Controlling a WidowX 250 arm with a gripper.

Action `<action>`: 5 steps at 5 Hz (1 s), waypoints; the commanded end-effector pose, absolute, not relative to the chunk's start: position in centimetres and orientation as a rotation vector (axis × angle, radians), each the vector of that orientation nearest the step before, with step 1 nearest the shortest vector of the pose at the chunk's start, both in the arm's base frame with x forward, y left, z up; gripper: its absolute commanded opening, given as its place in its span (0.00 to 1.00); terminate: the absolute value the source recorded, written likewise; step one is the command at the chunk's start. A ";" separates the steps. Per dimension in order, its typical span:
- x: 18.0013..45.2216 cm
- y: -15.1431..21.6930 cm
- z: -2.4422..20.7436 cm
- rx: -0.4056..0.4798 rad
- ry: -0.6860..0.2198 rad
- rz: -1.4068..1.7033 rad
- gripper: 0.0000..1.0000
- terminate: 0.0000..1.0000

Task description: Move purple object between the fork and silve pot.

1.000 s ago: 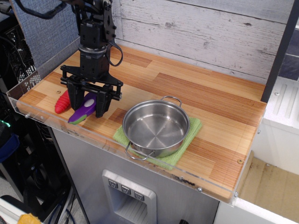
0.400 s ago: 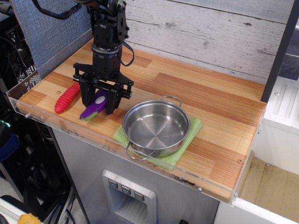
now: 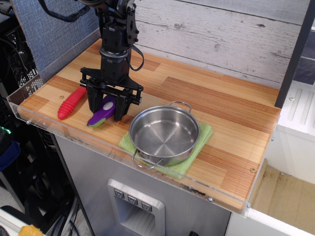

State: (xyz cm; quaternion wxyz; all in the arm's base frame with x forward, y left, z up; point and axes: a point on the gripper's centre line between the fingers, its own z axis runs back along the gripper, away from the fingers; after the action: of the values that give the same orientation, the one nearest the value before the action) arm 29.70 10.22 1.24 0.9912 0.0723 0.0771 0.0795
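Down at the front left of the wooden counter (image 3: 206, 98), the black gripper (image 3: 106, 106) points straight down with its two fingers (image 3: 93, 102) on either side of the purple object (image 3: 102, 112), clamped on it as far as I can see. That purple toy lies slanted, its grey-white spot up between the fingers and its green tip poking out toward the counter's front edge; I can't tell whether it's resting on the wood or just off it. Just to its left lies the fork (image 3: 71, 103), red ribbed handle showing, its tines hidden from where I stand. To the right, near but apart from the toy, sits the silve pot (image 3: 164, 134), shiny and empty, on a green cloth (image 3: 199, 142).
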 end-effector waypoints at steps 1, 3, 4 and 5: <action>29.9 10.6 3.6 0.123 0.083 0.162 1.00 0.00; 30.6 10.0 10.3 0.104 -0.058 0.158 1.00 0.00; 30.7 9.3 11.5 0.095 -0.095 0.134 1.00 0.00; 31.5 8.2 11.2 0.087 -0.094 0.086 1.00 0.00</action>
State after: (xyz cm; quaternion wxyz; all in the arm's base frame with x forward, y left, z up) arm 31.75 7.88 9.66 0.9982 0.0365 -0.0199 0.0421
